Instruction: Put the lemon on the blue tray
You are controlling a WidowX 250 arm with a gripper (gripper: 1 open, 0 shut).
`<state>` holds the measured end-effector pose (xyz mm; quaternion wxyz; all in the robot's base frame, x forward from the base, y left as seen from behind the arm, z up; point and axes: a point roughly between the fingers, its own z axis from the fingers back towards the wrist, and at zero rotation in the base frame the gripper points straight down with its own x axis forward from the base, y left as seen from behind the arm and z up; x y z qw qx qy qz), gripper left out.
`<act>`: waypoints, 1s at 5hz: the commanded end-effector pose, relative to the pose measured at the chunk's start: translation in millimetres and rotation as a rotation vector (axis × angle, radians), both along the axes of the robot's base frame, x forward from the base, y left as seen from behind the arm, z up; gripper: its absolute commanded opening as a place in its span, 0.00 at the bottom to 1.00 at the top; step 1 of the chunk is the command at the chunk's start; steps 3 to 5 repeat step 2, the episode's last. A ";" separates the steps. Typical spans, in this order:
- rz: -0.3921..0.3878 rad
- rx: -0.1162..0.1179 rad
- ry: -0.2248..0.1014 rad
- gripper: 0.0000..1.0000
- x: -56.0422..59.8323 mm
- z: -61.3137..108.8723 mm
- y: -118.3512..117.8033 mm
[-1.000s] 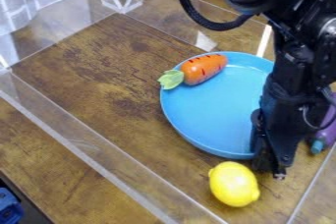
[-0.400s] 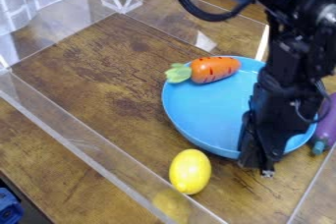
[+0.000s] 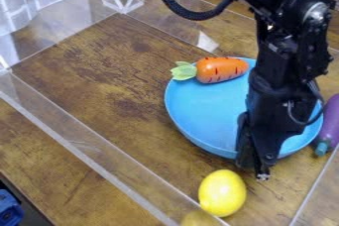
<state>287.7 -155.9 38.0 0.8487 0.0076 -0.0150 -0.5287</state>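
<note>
A: Where is the lemon (image 3: 223, 191)?

B: On the wooden table (image 3: 93, 81), below and just left of the gripper (image 3: 256, 162), lying free near the front edge. It sits off the blue tray (image 3: 212, 113), close to the rim.

A: So is anything done?

B: I judge not. The lemon is not on the tray, and only the carrot (image 3: 216, 68) rests at the tray's far rim, up and left of the gripper.

A: And the gripper?

B: Its jaws are closed with nothing between them, pointing down at the tray's near edge. An eggplant (image 3: 328, 118) lies to its right. Grasping, lifting and placing all remain.
</note>
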 end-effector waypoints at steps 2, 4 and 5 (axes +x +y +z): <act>-0.098 -0.029 -0.054 1.00 9.6 13.2 -1.3; -0.098 -0.029 -0.054 1.00 9.6 13.2 -1.3; -0.098 -0.029 -0.054 1.00 9.6 13.2 -1.3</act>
